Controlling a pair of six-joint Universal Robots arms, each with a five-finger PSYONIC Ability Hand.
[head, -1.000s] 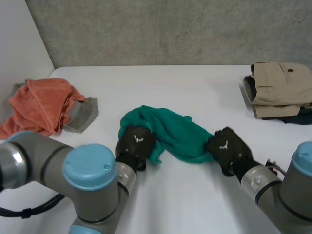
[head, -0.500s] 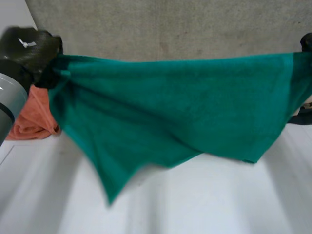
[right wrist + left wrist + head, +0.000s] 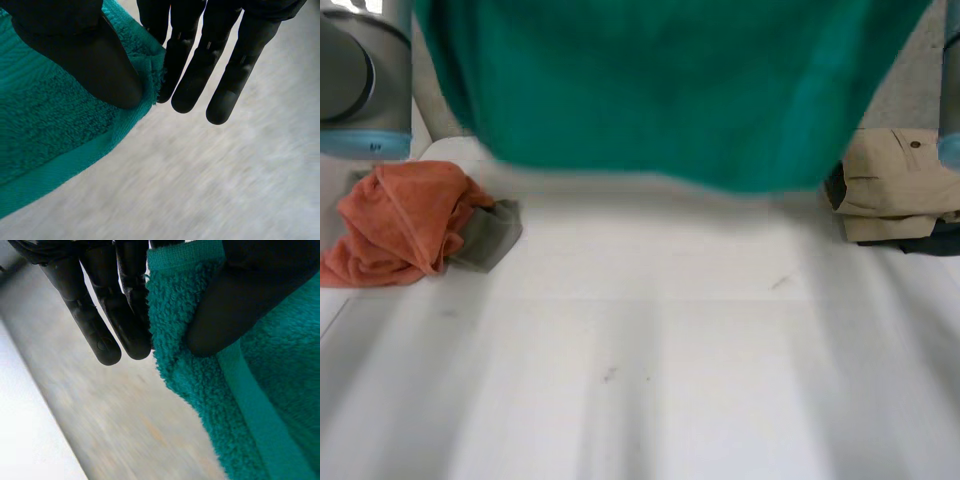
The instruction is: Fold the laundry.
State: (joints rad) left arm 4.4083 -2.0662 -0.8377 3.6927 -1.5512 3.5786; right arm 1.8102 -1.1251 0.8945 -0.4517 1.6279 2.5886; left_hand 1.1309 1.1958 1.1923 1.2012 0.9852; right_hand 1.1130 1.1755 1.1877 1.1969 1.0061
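A green towel (image 3: pixel 660 90) hangs spread high above the white table (image 3: pixel 650 350); its lower edge hangs clear of the table. In the left wrist view my left hand (image 3: pixel 125 305) pinches a hemmed corner of the green towel (image 3: pixel 200 380) between its thumb (image 3: pixel 235 300) and fingers (image 3: pixel 100 325). In the right wrist view my right hand (image 3: pixel 200 55) pinches the opposite corner of the green towel (image 3: pixel 45 130) the same way, thumb (image 3: pixel 95 60) pressed on the cloth. My left arm (image 3: pixel 365 80) and right arm (image 3: pixel 950 90) stand at the towel's two sides.
An orange towel (image 3: pixel 400 220) lies crumpled over a grey cloth (image 3: pixel 490 235) at the table's left edge. A stack of folded beige and dark garments (image 3: pixel 900 185) sits at the far right. A grey wall rises behind the table.
Both hands have lifted the green towel from a crumpled heap on the table and pulled it apart, then raised it higher, so it now hangs spread.
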